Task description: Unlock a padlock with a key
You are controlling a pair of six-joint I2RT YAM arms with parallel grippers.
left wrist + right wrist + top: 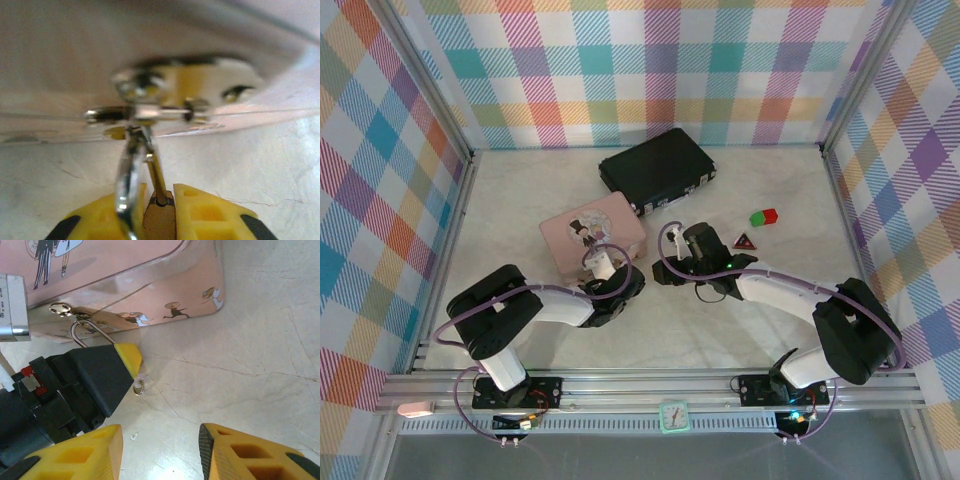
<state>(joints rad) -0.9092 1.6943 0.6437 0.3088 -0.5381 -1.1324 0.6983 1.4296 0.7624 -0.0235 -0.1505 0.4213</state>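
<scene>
The padlock's brass body [160, 222] is pinched between the yellow pads of my left gripper [160, 195], which is shut on it. Its silver shackle [131, 170] runs up through the hasp [145, 114] on the pink box [592, 232]. The shackle [85, 332] also shows beside one of the left fingers [100, 372]. A small silver ring on a clear tab [138, 386] pokes out under that finger's tip. The key's yellow-orange head is hidden. My right gripper [160, 435] hovers open over bare tabletop just right of the left one, holding nothing.
A black case [657, 170] lies behind the pink box. A red triangle piece [746, 241] and a green-and-red block [763, 217] sit to the right of the right gripper [685, 262]. Checked walls enclose the table on three sides.
</scene>
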